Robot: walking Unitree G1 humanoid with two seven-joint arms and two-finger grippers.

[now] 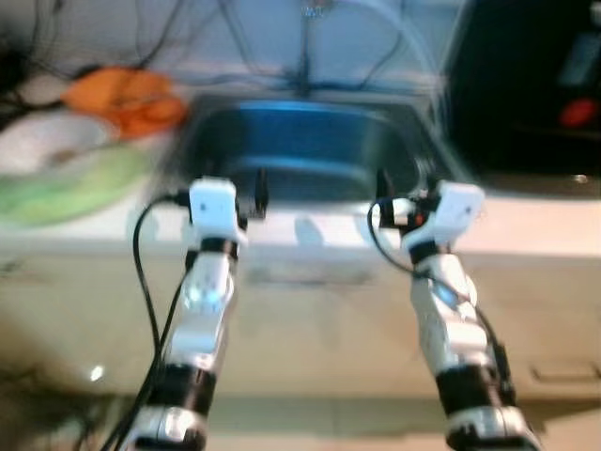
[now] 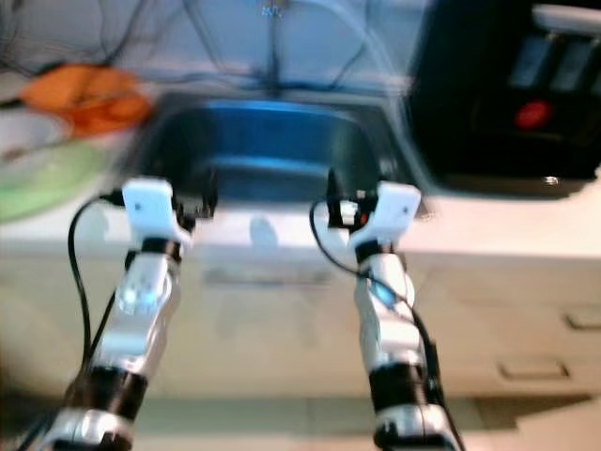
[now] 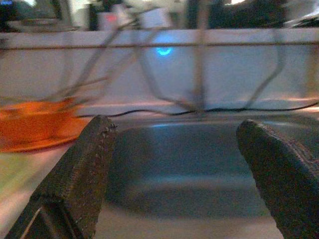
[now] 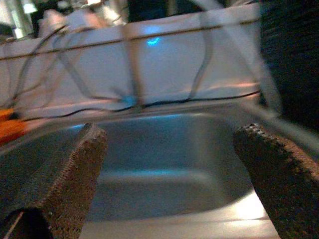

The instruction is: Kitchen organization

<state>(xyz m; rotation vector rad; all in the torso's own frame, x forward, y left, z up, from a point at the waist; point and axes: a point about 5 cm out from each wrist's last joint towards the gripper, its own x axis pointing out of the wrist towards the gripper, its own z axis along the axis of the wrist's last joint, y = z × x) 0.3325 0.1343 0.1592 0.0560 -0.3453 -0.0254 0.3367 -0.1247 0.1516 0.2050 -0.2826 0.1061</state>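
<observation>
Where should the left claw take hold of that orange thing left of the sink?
Too blurred to name. The orange thing lies low on the counter, left of the sink. Probably come from above and pinch a raised edge with the open left claw.

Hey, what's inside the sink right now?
The sink looks empty: its bare metal bottom shows between both open claws, the left claw and the right claw. The near wall's inner side is hidden by the front rim, and the pictures are blurred.

Dull brushed-metal sink (image 1: 310, 141); rough, grainy black pads (image 3: 84, 169) on left hand.
</observation>
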